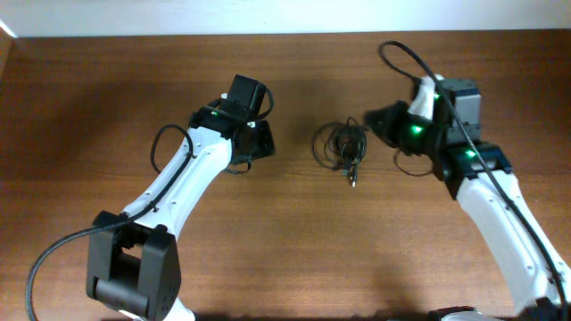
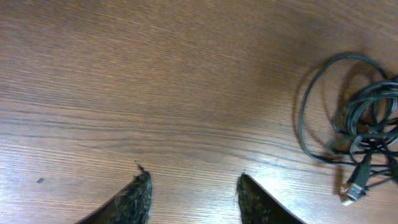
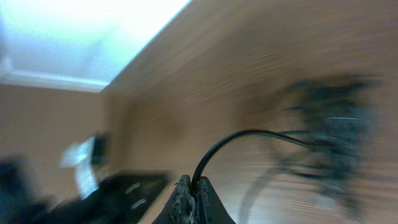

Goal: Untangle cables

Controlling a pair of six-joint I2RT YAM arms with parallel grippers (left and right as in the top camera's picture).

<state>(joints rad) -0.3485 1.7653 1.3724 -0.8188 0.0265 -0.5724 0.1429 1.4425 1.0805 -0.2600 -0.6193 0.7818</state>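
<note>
Overhead: cables [image 1: 342, 147] bunched centrally. One strand is pinched in the closed right gripper [image 3: 191, 186], presumably for drawing free; left gripper [image 2: 194, 186] is held parted, empty, nearby.

the worktop [image 1: 294, 259] is dark brown wood with a fine grain running along it, evenly lit with a soft sheen in the left wrist view. a white wall [image 1: 178, 13] runs along its far edge. the right wrist view is blurred: glaring white above the edge, a pale band [image 3: 50, 79] at left, and tan below it.
</note>
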